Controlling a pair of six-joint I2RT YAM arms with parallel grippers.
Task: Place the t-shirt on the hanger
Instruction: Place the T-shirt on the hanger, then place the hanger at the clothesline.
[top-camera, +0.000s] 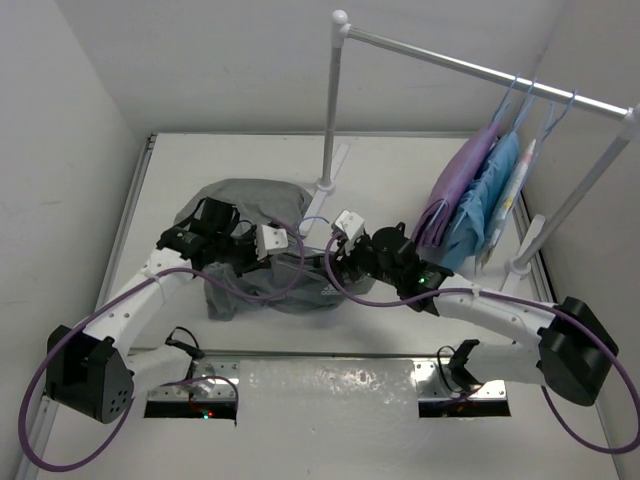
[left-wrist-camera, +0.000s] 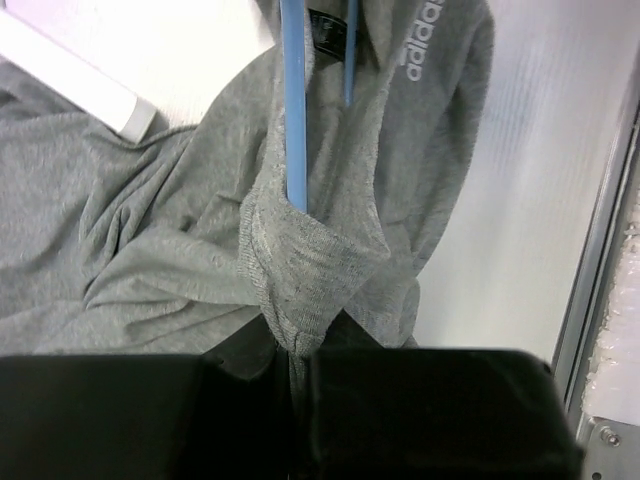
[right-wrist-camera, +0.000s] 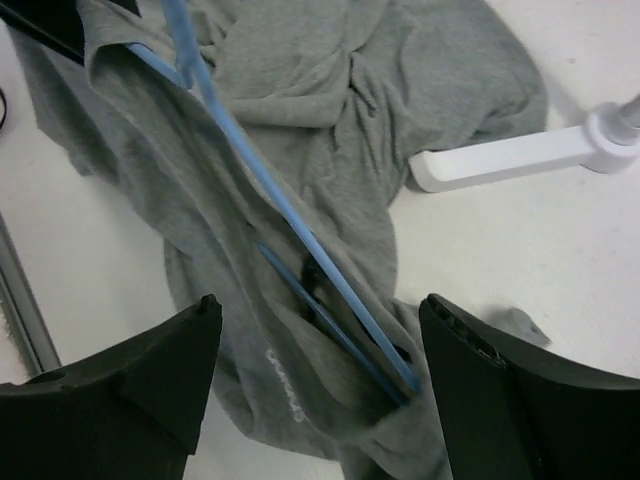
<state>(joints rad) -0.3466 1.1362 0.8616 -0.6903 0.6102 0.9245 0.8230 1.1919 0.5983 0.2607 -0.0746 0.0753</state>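
Note:
The grey t-shirt (top-camera: 248, 200) lies crumpled on the table between my two grippers. In the left wrist view my left gripper (left-wrist-camera: 295, 345) is shut on a bunched fold of the t-shirt (left-wrist-camera: 150, 250), and the light-blue wire hanger (left-wrist-camera: 293, 120) runs into the fabric just beyond the fold. In the right wrist view my right gripper (right-wrist-camera: 320, 305) is open and held just above the hanger (right-wrist-camera: 290, 215), which lies partly inside the t-shirt (right-wrist-camera: 330, 100) near its white logo. From above, the left gripper (top-camera: 262, 258) and the right gripper (top-camera: 345, 262) face each other over the shirt.
A white clothes rack stands at the back, its post (top-camera: 330, 110) just behind the shirt. Purple (top-camera: 465, 185) and light-blue (top-camera: 490, 205) garments hang on blue hangers at the right. The rack's foot (right-wrist-camera: 520, 155) lies next to the shirt.

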